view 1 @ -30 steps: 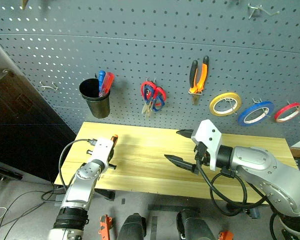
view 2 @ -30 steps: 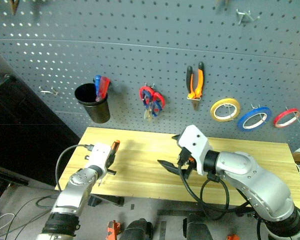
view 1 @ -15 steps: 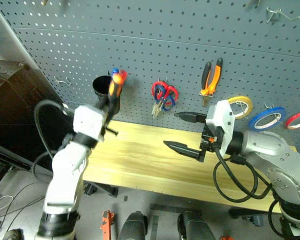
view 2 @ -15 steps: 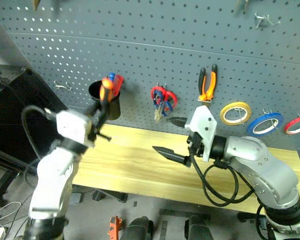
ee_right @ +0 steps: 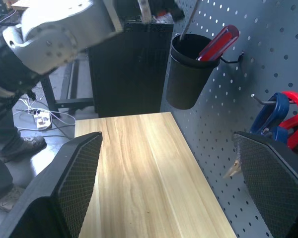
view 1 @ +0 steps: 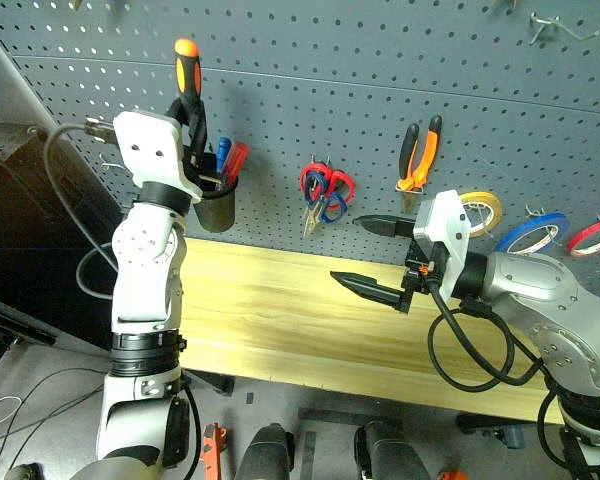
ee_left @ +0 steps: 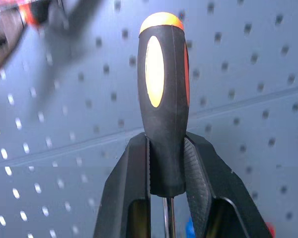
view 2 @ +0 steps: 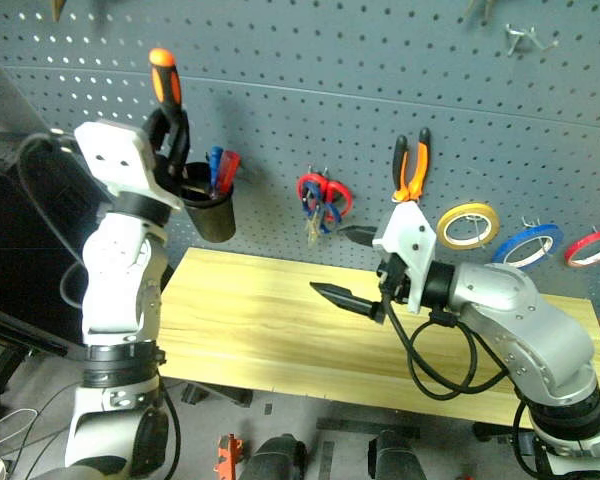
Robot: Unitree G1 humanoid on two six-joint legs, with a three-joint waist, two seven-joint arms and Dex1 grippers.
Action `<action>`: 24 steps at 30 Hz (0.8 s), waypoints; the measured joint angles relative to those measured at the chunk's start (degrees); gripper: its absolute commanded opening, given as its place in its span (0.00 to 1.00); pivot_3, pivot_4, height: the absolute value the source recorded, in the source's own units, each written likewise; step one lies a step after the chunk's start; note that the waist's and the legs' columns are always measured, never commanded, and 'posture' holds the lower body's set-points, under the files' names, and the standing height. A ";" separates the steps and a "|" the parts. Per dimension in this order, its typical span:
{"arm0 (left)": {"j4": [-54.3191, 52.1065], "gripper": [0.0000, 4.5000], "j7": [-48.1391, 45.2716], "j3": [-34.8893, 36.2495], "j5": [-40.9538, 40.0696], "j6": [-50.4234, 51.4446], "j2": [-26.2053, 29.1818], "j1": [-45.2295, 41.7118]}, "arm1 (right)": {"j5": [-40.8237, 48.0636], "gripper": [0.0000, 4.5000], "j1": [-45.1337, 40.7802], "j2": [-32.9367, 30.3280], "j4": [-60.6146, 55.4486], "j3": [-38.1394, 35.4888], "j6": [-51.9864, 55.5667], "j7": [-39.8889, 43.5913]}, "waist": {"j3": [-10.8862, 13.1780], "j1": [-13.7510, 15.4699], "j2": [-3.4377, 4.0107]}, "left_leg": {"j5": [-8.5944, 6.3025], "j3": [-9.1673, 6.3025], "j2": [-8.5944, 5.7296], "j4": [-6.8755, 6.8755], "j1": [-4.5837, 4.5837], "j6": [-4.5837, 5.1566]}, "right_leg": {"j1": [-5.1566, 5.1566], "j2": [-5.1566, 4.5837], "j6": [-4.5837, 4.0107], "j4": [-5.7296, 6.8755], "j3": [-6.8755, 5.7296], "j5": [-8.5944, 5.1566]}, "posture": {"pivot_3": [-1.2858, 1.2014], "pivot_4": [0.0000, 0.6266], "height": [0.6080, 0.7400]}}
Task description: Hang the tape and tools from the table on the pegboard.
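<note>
no readable text, no labels, no brand marks, no numbers on any surface

We see a black cup [view 1: 216,205] hung on the wall panel with red and blue handles [view 1: 228,156] sticking out. Right of it: red-handled scissors [view 1: 325,190], then a yellow tape roll [view 1: 482,212] and a blue tape roll [view 1: 532,232] on hooks.

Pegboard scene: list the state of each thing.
screwdriver: upright in the shut left gripper, above the black cup
right gripper: open, empty
pliers: hung
scissors: hung
tape: hung
table: bare
</note>
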 measured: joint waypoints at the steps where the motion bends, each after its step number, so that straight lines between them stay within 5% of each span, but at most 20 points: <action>1: 1.62 0.13 0.01 -0.07 0.07 -0.76 -0.44 0.00 | 0.07 1.00 0.00 -0.02 -0.22 -0.03 0.08 -0.13 | -0.03 -0.01 -0.03 | 0.00 0.01 -0.01 0.00 0.01 0.00 | 0.00 0.00 0.00 0.04 0.02 0.00 | 0.53 0.22 1.00; 2: 2.85 0.13 0.04 -0.14 0.08 -1.20 -0.73 0.00 | 0.19 1.00 0.00 -0.05 -0.37 -0.05 0.15 -0.19 | -0.05 -0.02 -0.06 | 0.00 0.02 -0.01 0.01 0.02 0.00 | -0.01 0.00 0.00 0.08 0.02 0.00 | 0.53 0.22 1.00; 13: -1.49 0.89 3.56 1.65 -0.54 0.76 -1.68 0.12 | 0.46 1.00 2.55 -1.98 -1.94 -1.32 0.92 -0.36 | -0.30 -0.12 -0.30 | 0.01 0.09 0.00 0.11 0.08 -0.02 | -0.08 0.00 0.00 0.42 0.14 0.00 | 0.54 0.21 1.00; 24: -20.57 0.89 -7.41 -6.69 -13.20 24.47 -1.06 13.73 | 0.02 1.00 12.33 -2.67 -3.42 -5.73 -0.78 -2.01 | -1.72 0.00 -0.31 | -0.01 0.10 0.00 0.14 0.28 0.08 | 0.03 0.15 0.00 0.64 0.29 -0.01 | 0.55 0.18 1.00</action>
